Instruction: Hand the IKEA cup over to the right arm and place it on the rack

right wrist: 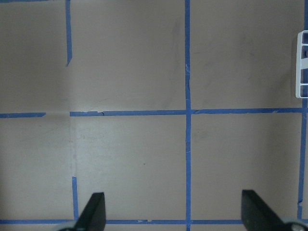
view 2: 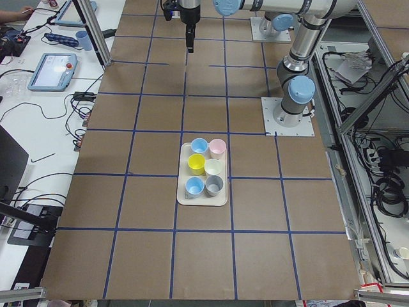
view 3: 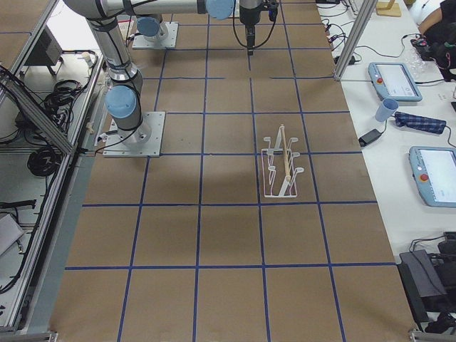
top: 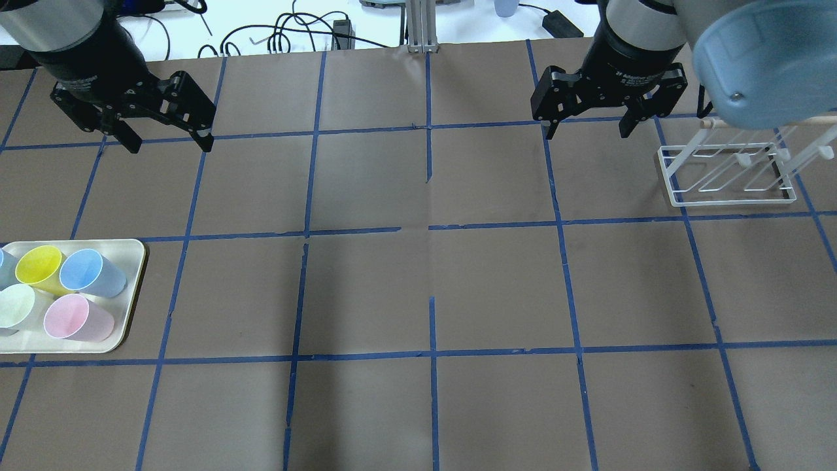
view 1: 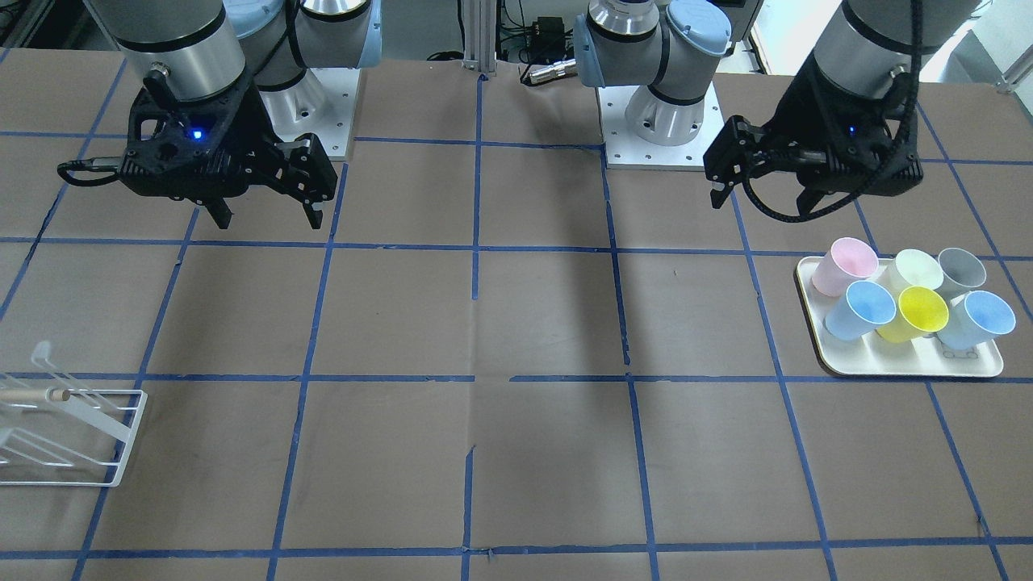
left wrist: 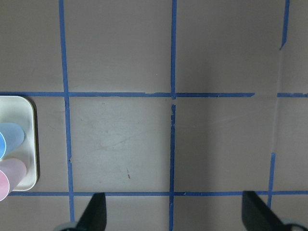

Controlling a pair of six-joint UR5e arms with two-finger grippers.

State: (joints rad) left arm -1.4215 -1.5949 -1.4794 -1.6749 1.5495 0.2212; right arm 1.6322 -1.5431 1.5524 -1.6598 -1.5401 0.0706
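Two blue cups stand mouth up on the tray at the left end of the table, in the row farther from the robot with a yellow cup between them. One blue cup is at the tray's right end, toward the middle of the table, with the pink cup just beside it. The other blue cup is at the tray's left end and is cut off in the overhead view. The six cups are packed close, so the right-hand one looks the easier pick, since its right side is free.

It should be very light, stiff thin plastic, smooth and tapered, so it could slide in a squeeze across the body. It is not fragile, but it would tip easily. A pinch over the rim, one finger inside and one outside on the free side, looks safest. That grip would also leave the lower body clear for the other arm to take.

Above the table, the left gripper hangs beyond the tray and well apart from it. Its jaws are spread wide and hold nothing. Toward the right, the right gripper is just as wide and also holds nothing. It is near the rack, which sits at the table's right end and has no cup on it.
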